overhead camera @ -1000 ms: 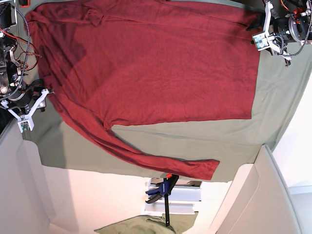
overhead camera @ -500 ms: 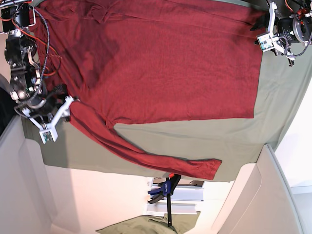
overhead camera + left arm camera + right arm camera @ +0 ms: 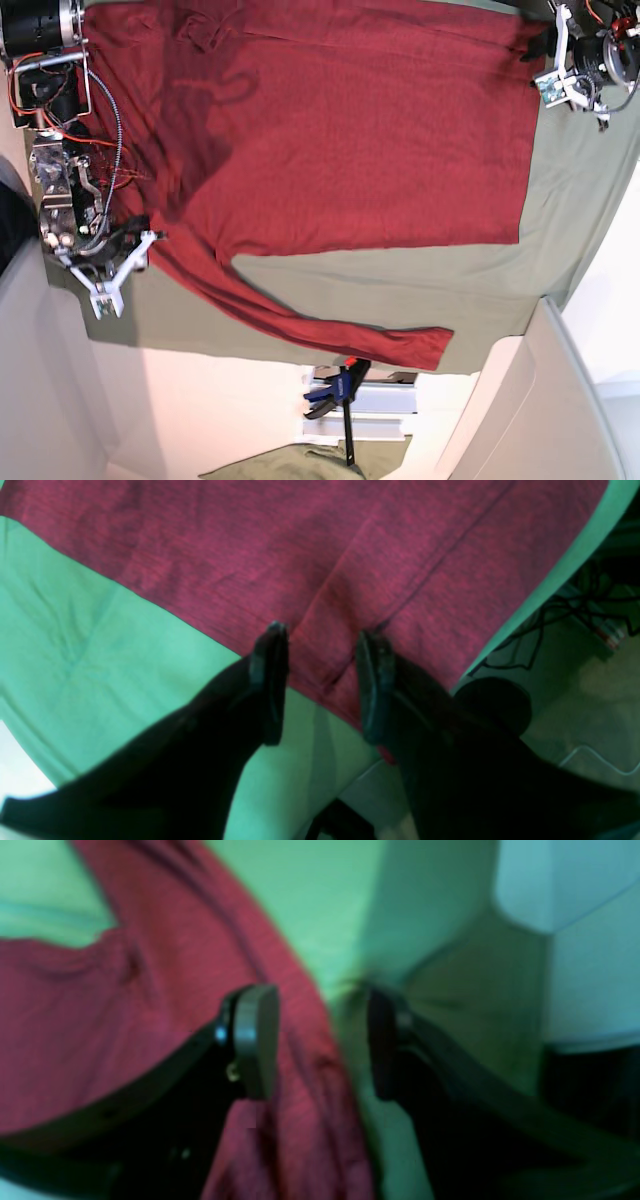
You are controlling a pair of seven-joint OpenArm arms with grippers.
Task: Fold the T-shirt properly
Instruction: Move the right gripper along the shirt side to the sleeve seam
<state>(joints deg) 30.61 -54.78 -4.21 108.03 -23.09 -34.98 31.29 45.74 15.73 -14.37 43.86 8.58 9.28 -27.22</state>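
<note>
Maroon T-shirt [image 3: 330,130] flat on olive cloth [image 3: 420,285]; right gripper [image 3: 320,1040] jaws apart straddling sleeve edge, left gripper [image 3: 322,680] apart over hem corner; pinch both layers before lifting

Soft, even light fills the base view, and straight edges bow toward its corners. An arm's shadow darkens the shirt [image 3: 330,130] at upper left. The pale wall [image 3: 610,300] on the right is washed out. The right wrist view is blurred throughout; the left wrist view is sharper on the fabric, with its dark claw [image 3: 322,680] soft. Both wrist views tint the cloth sheet [image 3: 90,645] green.
</note>
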